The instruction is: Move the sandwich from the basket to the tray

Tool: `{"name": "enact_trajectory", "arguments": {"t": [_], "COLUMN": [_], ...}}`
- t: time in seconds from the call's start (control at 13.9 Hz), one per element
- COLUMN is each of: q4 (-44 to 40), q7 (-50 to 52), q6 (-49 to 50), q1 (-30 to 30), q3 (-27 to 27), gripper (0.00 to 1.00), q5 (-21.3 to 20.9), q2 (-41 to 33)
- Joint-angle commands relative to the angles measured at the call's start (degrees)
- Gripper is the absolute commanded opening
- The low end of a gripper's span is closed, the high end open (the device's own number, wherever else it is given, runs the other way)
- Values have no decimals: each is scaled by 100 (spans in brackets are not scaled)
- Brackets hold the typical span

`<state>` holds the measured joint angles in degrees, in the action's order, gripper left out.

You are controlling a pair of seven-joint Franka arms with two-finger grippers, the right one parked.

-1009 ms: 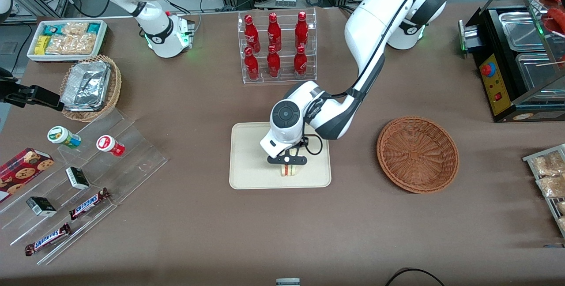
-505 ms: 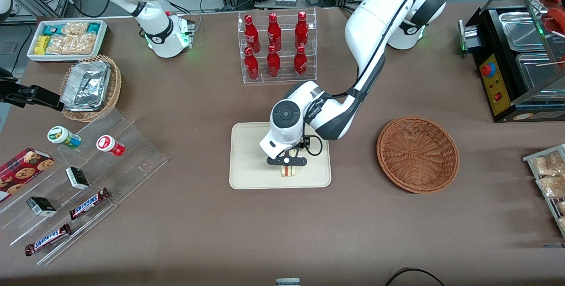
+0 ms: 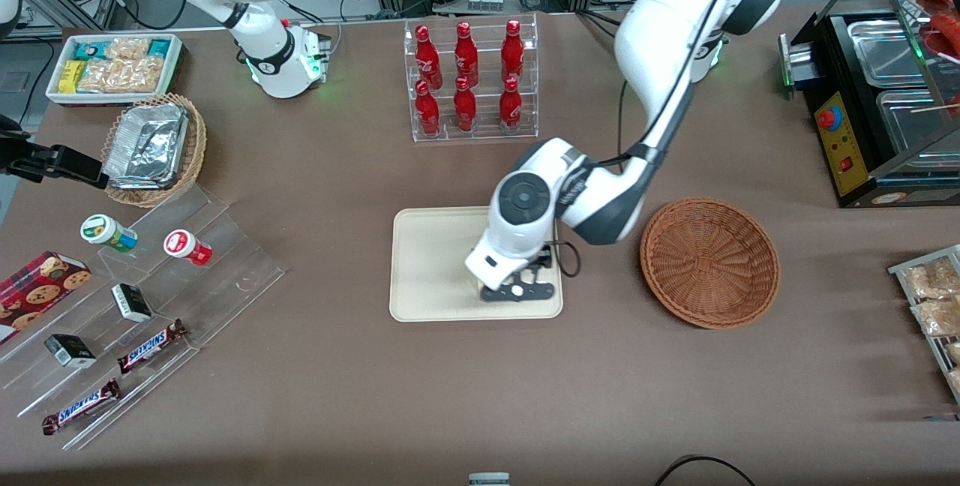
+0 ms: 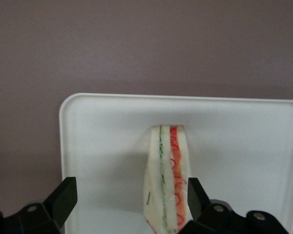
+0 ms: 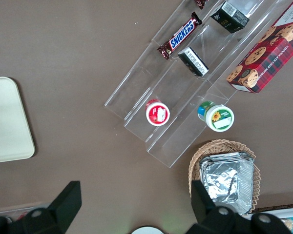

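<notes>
The sandwich (image 4: 167, 180), a pale wedge with green and red filling, stands on edge on the cream tray (image 4: 102, 146). My left gripper (image 4: 129, 200) is open over it with its fingers spread wide. The sandwich sits between them, close beside one fingertip (image 4: 195, 195) and well apart from the other. In the front view the gripper (image 3: 517, 292) hangs over the tray (image 3: 427, 261) near its corner nearest the camera and the basket, and the hand hides the sandwich. The reddish-brown basket (image 3: 709, 261) lies empty beside the tray, toward the working arm's end.
A clear rack of red bottles (image 3: 469, 81) stands farther from the camera than the tray. A stepped acrylic shelf (image 3: 142, 298) with snacks, a lighter wicker basket of foil trays (image 3: 154, 148) and a white bin (image 3: 112, 66) lie toward the parked arm's end.
The hand has shifted toward the basket and nearer to the front camera. It now covers the sandwich, which showed below the fingers before.
</notes>
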<state>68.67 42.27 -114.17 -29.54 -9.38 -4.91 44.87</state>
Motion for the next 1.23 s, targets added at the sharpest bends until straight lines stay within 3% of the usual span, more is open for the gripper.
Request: {"name": "enact_trajectory", "arguments": {"t": [0.0, 0.43, 0.65, 0.94, 1.15], "q4": [576, 850, 841, 937, 1297], "q7": [-585, -2485, -2601, -2610, -2628], "q6": [210, 1185, 1493, 2195, 2687], "q1": [614, 1977, 2355, 2514, 2540], "q3": [-72, -64, -55, -11, -11], "gripper": [100, 100, 100, 100, 100], "q5": [130, 542, 570, 429, 43], "q2": [-626, -1304, -1691, -2366, -3166]}}
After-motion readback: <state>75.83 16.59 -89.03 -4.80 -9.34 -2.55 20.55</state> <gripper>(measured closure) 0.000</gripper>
